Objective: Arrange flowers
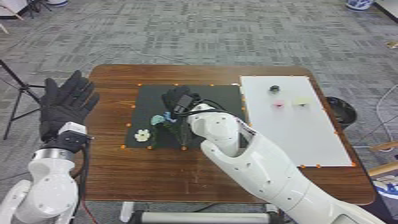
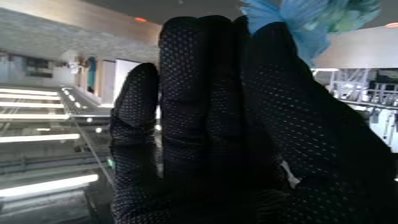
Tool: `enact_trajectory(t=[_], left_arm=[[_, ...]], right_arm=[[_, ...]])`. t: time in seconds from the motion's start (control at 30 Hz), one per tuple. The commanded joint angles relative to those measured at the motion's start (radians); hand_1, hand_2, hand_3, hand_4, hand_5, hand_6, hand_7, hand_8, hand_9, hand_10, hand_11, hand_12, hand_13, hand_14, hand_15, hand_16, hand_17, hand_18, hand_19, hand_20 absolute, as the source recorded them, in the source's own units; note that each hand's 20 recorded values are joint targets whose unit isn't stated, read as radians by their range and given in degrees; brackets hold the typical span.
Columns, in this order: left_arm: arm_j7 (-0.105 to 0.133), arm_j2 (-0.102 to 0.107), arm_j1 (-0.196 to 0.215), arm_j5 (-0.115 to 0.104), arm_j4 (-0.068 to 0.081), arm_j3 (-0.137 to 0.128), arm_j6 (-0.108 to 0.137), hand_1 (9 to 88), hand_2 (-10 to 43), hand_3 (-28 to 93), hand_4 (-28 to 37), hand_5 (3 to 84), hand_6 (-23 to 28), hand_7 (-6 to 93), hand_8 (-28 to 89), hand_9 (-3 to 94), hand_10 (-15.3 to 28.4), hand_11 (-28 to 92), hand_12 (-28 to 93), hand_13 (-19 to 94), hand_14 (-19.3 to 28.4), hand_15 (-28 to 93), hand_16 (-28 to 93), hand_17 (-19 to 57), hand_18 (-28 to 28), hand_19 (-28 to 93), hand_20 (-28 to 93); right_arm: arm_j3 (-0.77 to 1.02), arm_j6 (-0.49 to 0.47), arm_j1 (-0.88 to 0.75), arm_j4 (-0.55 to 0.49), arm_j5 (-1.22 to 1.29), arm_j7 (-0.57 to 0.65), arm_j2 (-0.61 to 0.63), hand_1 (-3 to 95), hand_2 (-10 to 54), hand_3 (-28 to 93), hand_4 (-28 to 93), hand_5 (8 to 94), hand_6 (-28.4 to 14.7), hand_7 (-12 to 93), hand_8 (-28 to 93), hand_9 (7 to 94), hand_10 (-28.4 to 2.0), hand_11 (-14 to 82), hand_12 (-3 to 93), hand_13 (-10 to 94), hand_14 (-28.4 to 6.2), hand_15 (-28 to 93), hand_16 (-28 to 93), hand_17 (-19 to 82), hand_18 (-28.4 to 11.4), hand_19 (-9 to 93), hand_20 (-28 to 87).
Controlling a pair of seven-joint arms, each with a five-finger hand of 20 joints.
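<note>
Above the black mat (image 1: 147, 95), near its upper middle, is my right hand (image 1: 180, 98). The right hand (image 2: 209, 115) has its fingers extended, with the thumb close beside them. Behind the thumb's tip shows a blue flower (image 2: 306, 25) with a pale green part; whether they touch I cannot tell. On the mat, the pale blue flower (image 1: 158, 119) lies just below the hand, with dark green stems running down from it. A white flower (image 1: 142, 135) lies at the mat's lower left. My left hand (image 1: 67, 102) is off the table's left side, fingers straight.
Right of the mat lies a white board (image 1: 298, 135) carrying a small dark object (image 1: 274, 89), a pink piece (image 1: 278, 103) and a pale yellow piece (image 1: 302, 101). Orange marks line mat and board. A dark bin (image 1: 341, 112) stands past the brown table's (image 1: 133, 172) right edge.
</note>
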Motion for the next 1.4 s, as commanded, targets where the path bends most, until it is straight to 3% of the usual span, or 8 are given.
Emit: enact_trajectory(t=[0.03, 0.5, 0.67, 0.73, 0.83, 0.93, 1.2, 1.4], left_arm=[[0.007, -0.001, 0.023, -0.007, -0.015, -0.019, -0.003, 32.1, 20.4, 49, -28.3, 42.0, 7.6, 8.2, -9, 29.9, 13.4, 19, 3, 22, 12.3, 20, -9, -8.6, 14.1, 38, 5], [-0.003, -0.004, 0.015, -0.004, -0.019, -0.012, -0.003, 32.1, 20.7, 48, -28.3, 41.5, 8.0, 6.4, -8, 28.7, 13.4, 15, 5, 19, 12.6, 16, -5, -8.3, 13.8, 35, 6], [-0.02, -0.017, 0.002, -0.002, -0.004, -0.01, -0.01, 31.6, 20.6, 49, -28.3, 41.1, 8.0, 6.0, -8, 28.0, 13.2, 14, 6, 18, 12.3, 14, -4, -8.3, 13.7, 35, 7], [-0.023, -0.022, -0.001, -0.001, -0.001, -0.003, -0.011, 32.0, 20.7, 48, -28.3, 41.0, 8.1, 5.7, -8, 28.0, 13.3, 14, 6, 18, 12.2, 14, -4, -8.2, 13.7, 34, 7], [-0.039, -0.02, -0.034, -0.002, 0.019, 0.022, -0.016, 31.7, 20.7, 48, -28.3, 40.8, 8.1, 5.3, -7, 28.1, 13.3, 13, 6, 19, 12.2, 13, -3, -8.1, 13.7, 34, 7], [-0.031, -0.013, -0.06, 0.001, 0.026, 0.041, -0.019, 31.8, 20.7, 48, -28.3, 40.9, 8.1, 5.2, -7, 28.2, 13.2, 13, 6, 19, 12.1, 13, -3, -8.1, 13.8, 34, 8], [-0.017, -0.002, -0.058, 0.014, 0.023, 0.038, -0.027, 31.2, 20.1, 50, -28.3, 41.2, 7.4, 6.0, -8, 28.5, 13.1, 14, 6, 20, 12.1, 13, -3, -8.2, 13.9, 35, 8], [-0.014, 0.001, -0.045, 0.009, 0.018, 0.03, -0.023, 31.3, 19.9, 50, -28.3, 41.2, 7.4, 6.1, -8, 28.5, 13.1, 14, 6, 20, 12.1, 14, -4, -8.3, 14.0, 35, 7]], right_arm=[[0.006, -0.071, -0.008, -0.021, -0.007, 0.006, 0.0, 56.4, -9.5, 70, -28, 75.5, 1.2, 27, -1, 75.6, -8.6, 8.4, 26.8, 66, -5.5, 39, 42, 30, -20.1, 75, 40], [0.027, -0.087, -0.011, -0.033, 0.018, 0.024, -0.004, 49.7, -9.5, 73, -28, 68.1, -0.4, 23, -3, 66.4, -10.2, 16.6, 17.0, 62, -7.8, 44, 36, 28, -20.3, 74, 39], [0.101, -0.11, -0.036, -0.06, 0.05, 0.036, -0.021, 46.6, -9.5, 76, -28, 66.1, -0.2, 21, -6, 64.4, -11.2, 15.9, 16.4, 61, -8.7, 46, 33, 28, -20.4, 74, 39], [0.151, -0.09, -0.065, -0.103, 0.117, 0.082, -0.009, 43.9, -9.5, 77, -27, 64.4, -0.2, 21, -13, 63.1, -11.6, 15.9, 16.4, 60, -9.5, 48, 28, 28, -20.6, 74, 39], [0.229, -0.066, -0.087, -0.154, 0.161, 0.119, 0.031, 41.5, -9.5, 78, -27, 62.3, -0.7, 19, -13, 61.5, -12.0, 15.6, 16.5, 59, -10.3, 51, 27, 28, -20.8, 74, 40], [0.293, -0.029, -0.097, -0.186, 0.215, 0.172, 0.098, 39.8, -9.5, 78, -27, 60.5, -1.5, 18, -13, 59.0, -12.8, 14.1, 16.2, 57, -11.1, 51, 27, 27, -21.0, 74, 39], [0.449, 0.139, -0.208, -0.216, 0.239, 0.242, 0.267, 39.3, -9.5, 77, -27, 58.3, -2.1, 16, -12, 54.5, -13.2, 11.4, 15.6, 54, -12.1, 52, 26, 26, -21.0, 73, 38], [0.538, 0.053, -0.285, -0.221, 0.237, 0.302, 0.345, 39.6, -9.5, 77, -27, 56.5, -2.7, 14, -12, 52.4, -12.4, 10.1, 14.8, 54, -11.9, 53, 25, 26, -21.0, 73, 37]])
